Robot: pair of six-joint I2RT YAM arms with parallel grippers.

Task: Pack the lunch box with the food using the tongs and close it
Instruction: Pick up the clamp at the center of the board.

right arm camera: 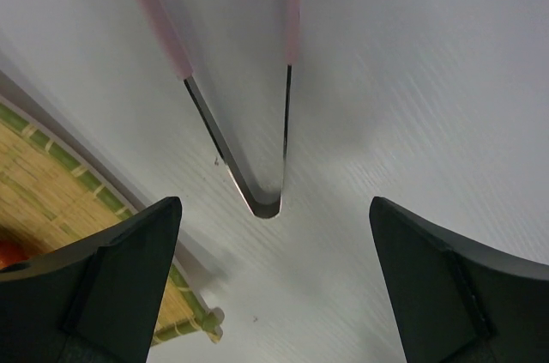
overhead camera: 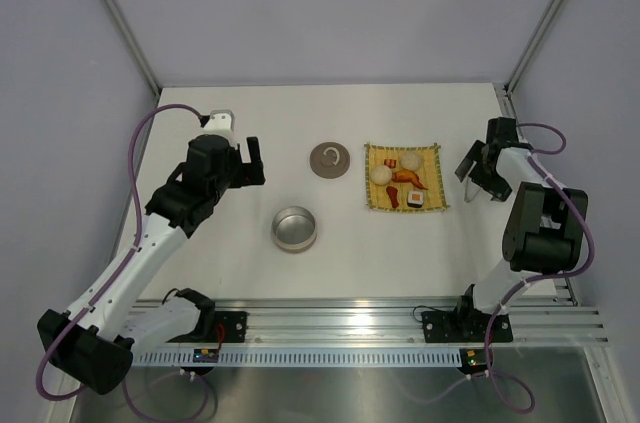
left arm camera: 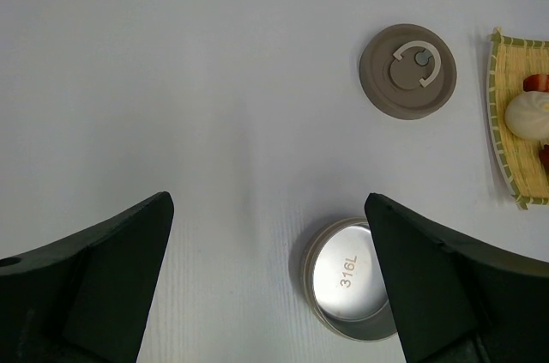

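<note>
The lunch box (overhead camera: 294, 229), a round silver tin, stands empty on the white table, and its grey-brown lid (overhead camera: 330, 160) lies apart behind it. The food (overhead camera: 402, 178) lies on a yellow woven mat: cream balls, orange and red bits and a sushi piece (overhead camera: 416, 200). My left gripper (overhead camera: 252, 161) hovers open to the left of the lid; its wrist view shows the tin (left arm camera: 347, 281) beside the right finger and the lid (left arm camera: 408, 71) beyond. My right gripper (overhead camera: 478, 178) hangs open right of the mat, over the tongs (right arm camera: 210, 127), whose joined end lies between its fingers (right arm camera: 137, 277), untouched.
The yellow woven mat (overhead camera: 404, 176) lies right of centre, and its green-edged corner (right arm camera: 51, 183) shows beside my right gripper's left finger. Grey enclosure walls rise behind and at both sides. The metal rail with the arm bases (overhead camera: 330, 328) runs along the near edge.
</note>
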